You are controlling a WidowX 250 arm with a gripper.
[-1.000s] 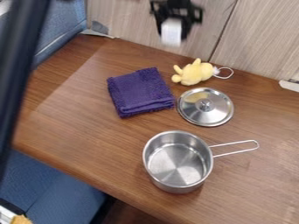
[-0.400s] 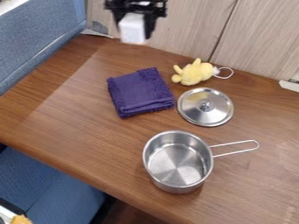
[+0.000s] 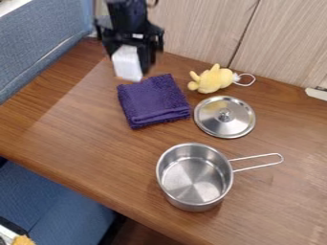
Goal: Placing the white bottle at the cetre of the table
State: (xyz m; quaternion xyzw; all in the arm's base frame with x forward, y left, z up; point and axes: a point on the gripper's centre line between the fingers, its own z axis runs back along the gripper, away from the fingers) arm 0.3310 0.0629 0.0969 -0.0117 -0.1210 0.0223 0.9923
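And here comes the white bottle (image 3: 127, 64), first swung over to the left of the view, and now passing over the worktop (image 3: 83, 139)! The end effector (image 3: 130, 58) has it pinched between its fingers, leaning slightly, its lower end just by the far left corner of the purple cloth (image 3: 153, 101); whether it touches anything, I can't tell. The cloth, the yellow toy (image 3: 212, 80), the lid (image 3: 224, 116) and the pan (image 3: 195, 178) haven't budged. So the carry is well along, I'd say, but this is the far side, not the centre, and letting go here would be too early. It likely needs to come nearer, past the cloth, then straighten and settle gently. The danger: snagging that cloth, landing on its folds, or nudging the pan!
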